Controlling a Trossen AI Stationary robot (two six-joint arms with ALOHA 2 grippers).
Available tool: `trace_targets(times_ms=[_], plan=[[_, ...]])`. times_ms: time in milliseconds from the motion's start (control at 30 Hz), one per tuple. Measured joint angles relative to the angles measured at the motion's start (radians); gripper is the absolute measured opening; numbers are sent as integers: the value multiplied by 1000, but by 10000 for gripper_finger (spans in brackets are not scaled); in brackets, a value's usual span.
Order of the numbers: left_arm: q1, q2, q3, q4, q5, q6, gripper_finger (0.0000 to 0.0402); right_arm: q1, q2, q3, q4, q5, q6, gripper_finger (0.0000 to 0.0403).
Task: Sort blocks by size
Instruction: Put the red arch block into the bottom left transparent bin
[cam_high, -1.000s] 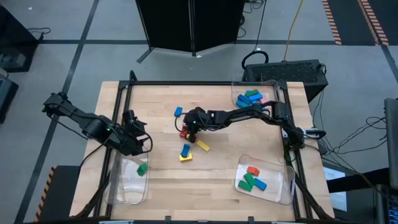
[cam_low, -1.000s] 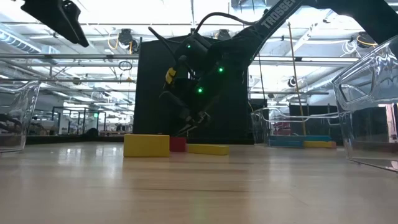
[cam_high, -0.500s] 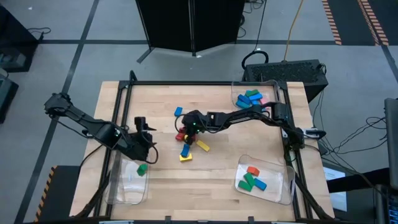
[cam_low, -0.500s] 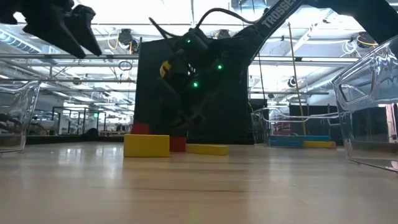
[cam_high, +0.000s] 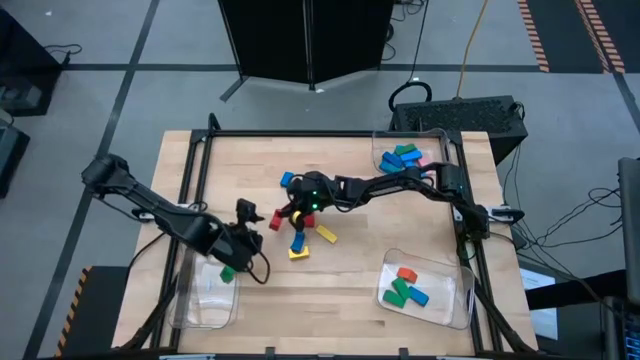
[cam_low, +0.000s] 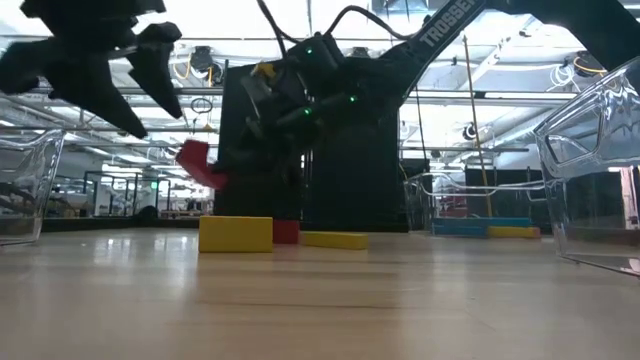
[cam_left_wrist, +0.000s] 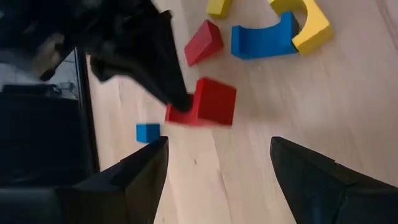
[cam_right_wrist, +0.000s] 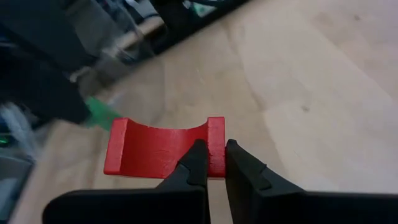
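Note:
A red arch-shaped block (cam_right_wrist: 158, 149) hangs in the air left of the loose pile, with my right gripper (cam_right_wrist: 214, 152) shut on it; the high view shows the block (cam_high: 277, 218) there too. My left gripper (cam_left_wrist: 214, 158) stands open just left of it, its fingers pointing toward the block (cam_left_wrist: 208, 102) with a gap between. The low view shows the left gripper (cam_low: 150, 108) above and left of the block (cam_low: 200, 163). Loose blocks lie flat on the table: blue (cam_high: 287, 180), yellow (cam_high: 327, 234), blue (cam_high: 298, 243), yellow (cam_high: 298, 254). My right gripper pinches one end leg of the red arch block (cam_right_wrist: 216, 144) between its two fingers. The fingers come from the table's right, slanting a little down. The block is lifted clear of the table and sticks out past the fingertips toward the left gripper, its hollow side showing in the right wrist view.
A clear tray (cam_high: 205, 300) at the near left holds a green block (cam_high: 228, 272). Another tray (cam_high: 385, 150) at the far right and a third (cam_high: 440, 305) at the near right hold several blocks. A red wedge (cam_left_wrist: 204, 42) and a blue arch (cam_left_wrist: 264, 40) lie near the pile.
My right gripper has lifted the red block clear of the table, carried it a little toward the left edge and rolled its wrist. My left gripper has come down and toward the table's middle, nearer the red block, rolling as it went and staying open.

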Motion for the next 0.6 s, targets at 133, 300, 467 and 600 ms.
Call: trace_targets(times_ms=[133, 300, 467, 600], plan=[[3, 52, 0, 48, -82, 35, 280, 0, 0, 0, 29, -15, 33, 18], [22, 78, 0, 54, -117, 62, 280, 0, 0, 0, 34, -15, 49, 19], [38, 92, 0, 75, -110, 105, 280, 0, 0, 0, 85, -57, 79, 19], [41, 100, 0, 98, -105, 122, 280, 3, -1, 0, 139, -89, 110, 19]])
